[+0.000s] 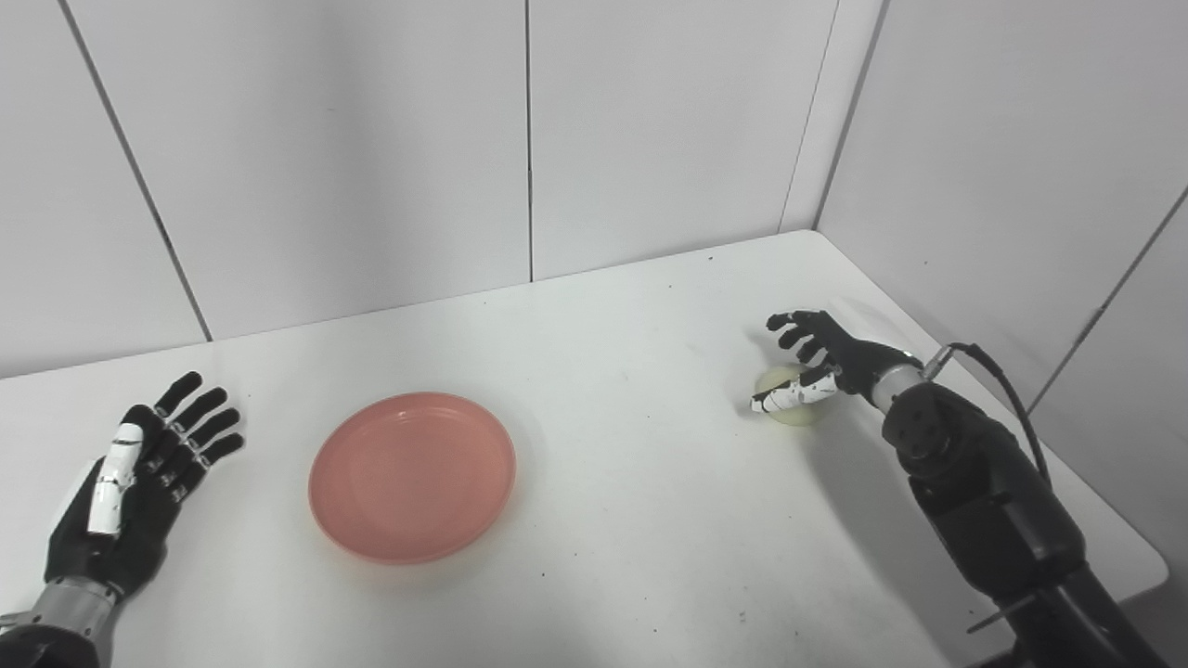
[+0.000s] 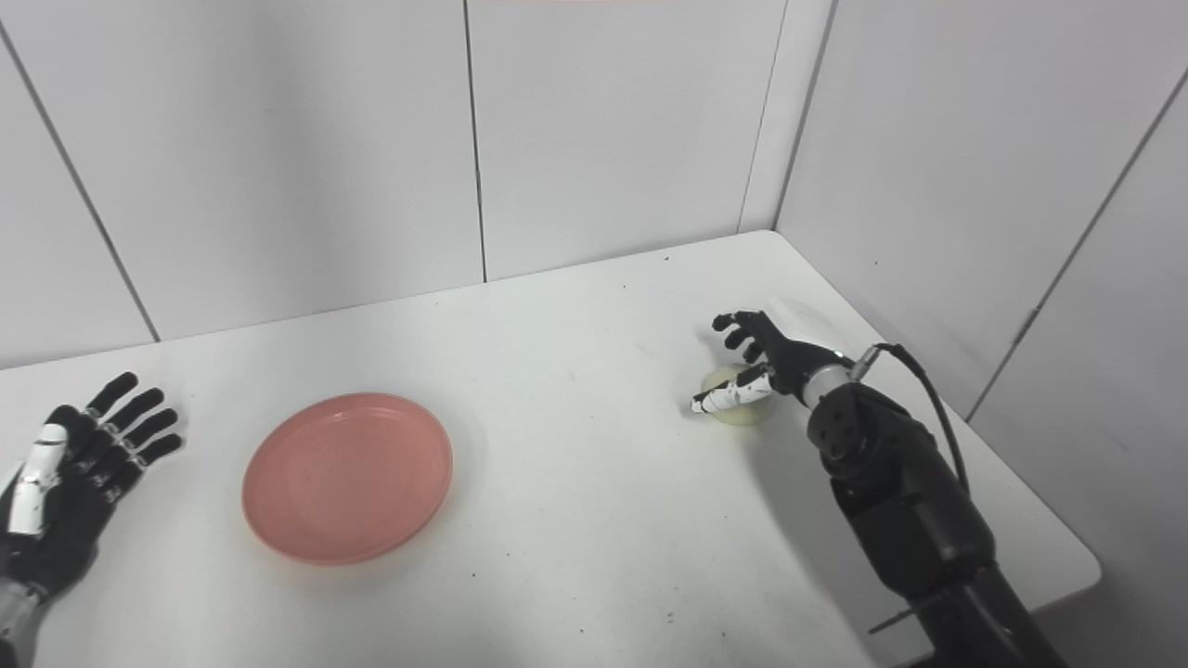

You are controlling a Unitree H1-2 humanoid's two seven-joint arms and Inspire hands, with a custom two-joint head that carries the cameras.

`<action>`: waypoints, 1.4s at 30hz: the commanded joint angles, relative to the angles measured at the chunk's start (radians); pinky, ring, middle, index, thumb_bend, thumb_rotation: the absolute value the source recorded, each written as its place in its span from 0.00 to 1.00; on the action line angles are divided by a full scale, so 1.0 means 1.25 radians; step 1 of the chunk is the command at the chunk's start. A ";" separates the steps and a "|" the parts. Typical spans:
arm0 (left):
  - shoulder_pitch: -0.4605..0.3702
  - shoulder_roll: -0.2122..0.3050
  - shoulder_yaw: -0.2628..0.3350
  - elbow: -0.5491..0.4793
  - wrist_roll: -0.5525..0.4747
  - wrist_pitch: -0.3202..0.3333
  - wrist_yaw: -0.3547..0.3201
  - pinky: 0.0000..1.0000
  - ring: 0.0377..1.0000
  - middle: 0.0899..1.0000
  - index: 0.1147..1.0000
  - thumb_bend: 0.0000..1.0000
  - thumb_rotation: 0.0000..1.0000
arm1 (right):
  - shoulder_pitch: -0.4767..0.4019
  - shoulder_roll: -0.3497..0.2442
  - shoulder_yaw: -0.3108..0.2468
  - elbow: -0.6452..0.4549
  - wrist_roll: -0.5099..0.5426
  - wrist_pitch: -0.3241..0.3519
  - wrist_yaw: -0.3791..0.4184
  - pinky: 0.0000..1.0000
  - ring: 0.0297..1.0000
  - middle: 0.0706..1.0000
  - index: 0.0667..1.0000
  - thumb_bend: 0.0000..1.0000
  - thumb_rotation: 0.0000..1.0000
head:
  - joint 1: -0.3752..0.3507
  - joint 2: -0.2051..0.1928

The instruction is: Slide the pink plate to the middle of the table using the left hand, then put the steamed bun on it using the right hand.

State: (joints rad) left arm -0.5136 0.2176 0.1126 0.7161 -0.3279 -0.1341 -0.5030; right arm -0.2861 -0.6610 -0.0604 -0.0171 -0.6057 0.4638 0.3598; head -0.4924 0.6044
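Note:
A round pink plate lies flat on the white table, left of its middle. At the table's left edge my left hand rests palm up, fingers spread, open and holding nothing, a short way left of the plate. Far to the right lies a pale steamed bun. My right hand hovers just over it with fingers curled above and the thumb stretched across its front. The fingers are apart, not closed on the bun. The hand hides part of the bun.
Grey panel walls close the table at the back and right. The table's rounded right corner and edge lie close behind my right arm. A few small dark specks dot the tabletop.

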 commanded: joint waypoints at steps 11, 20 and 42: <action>0.097 -0.006 -0.019 0.035 0.012 0.068 0.007 0.84 0.85 0.87 0.87 0.55 0.92 | -0.015 -0.030 -0.026 -0.017 0.003 0.003 -0.043 0.57 0.67 0.72 0.78 1.00 0.32 | 0.003 0.006; 0.104 -0.003 -0.022 0.013 0.006 0.077 0.004 0.85 0.86 0.88 0.89 0.55 0.91 | -0.015 -0.030 -0.029 -0.020 -0.023 0.005 -0.019 0.56 0.66 0.71 0.78 1.00 0.30 | 0.005 0.014; 0.130 -0.004 -0.036 -0.067 0.006 0.115 0.022 0.86 0.87 0.89 0.89 0.57 0.90 | -0.021 -0.041 0.008 -0.032 -0.069 0.005 0.087 0.67 0.76 0.76 0.80 1.00 0.28 | 0.013 0.034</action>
State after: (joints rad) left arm -0.4367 0.2257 0.0816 0.5799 -0.3325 -0.0891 -0.4889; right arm -0.2840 -0.6752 -0.0330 -0.0227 -0.6799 0.4655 0.4685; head -0.4771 0.6473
